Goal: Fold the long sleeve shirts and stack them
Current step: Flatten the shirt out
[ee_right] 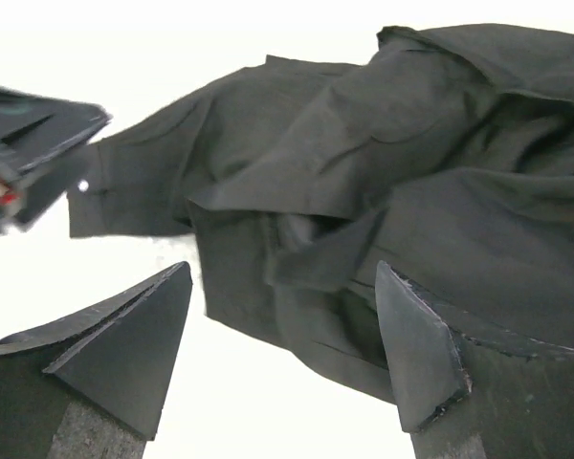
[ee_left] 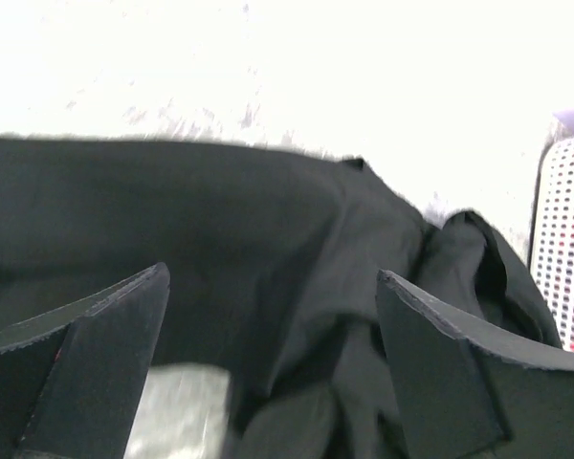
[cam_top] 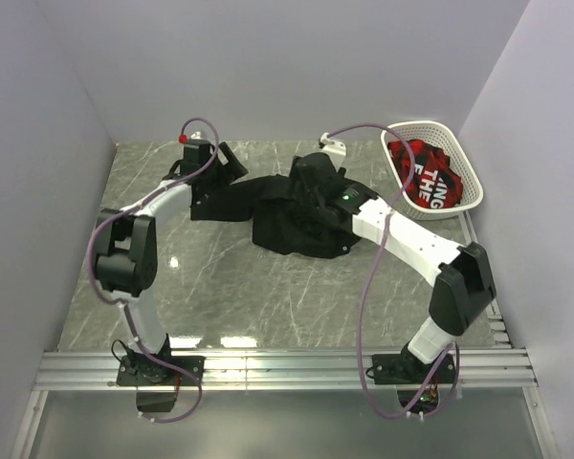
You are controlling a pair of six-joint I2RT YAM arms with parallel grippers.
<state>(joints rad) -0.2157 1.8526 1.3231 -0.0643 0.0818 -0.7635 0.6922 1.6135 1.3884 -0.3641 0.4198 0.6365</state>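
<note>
Black long sleeve shirt (cam_top: 279, 228), unfolded, crumpled in a heap at mid-rear of the table (cam_top: 268, 301). One sleeve stretches flat to the left; rest bunched w/ deep creases.

We are seeing bright, even overhead light; glare is pooling on the grey marbled tabletop (cam_top: 268, 296); wrist views are bleaching it white; the crumpled black fabric shirt (ee_left: 249, 220) is blurring in the left one.

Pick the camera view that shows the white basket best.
The top external view. It shows the whole white basket at the far right, with red, black and white printed fabric inside. The left wrist view catches only a strip of its perforated wall at the right edge. The right wrist view does not show it.
</note>
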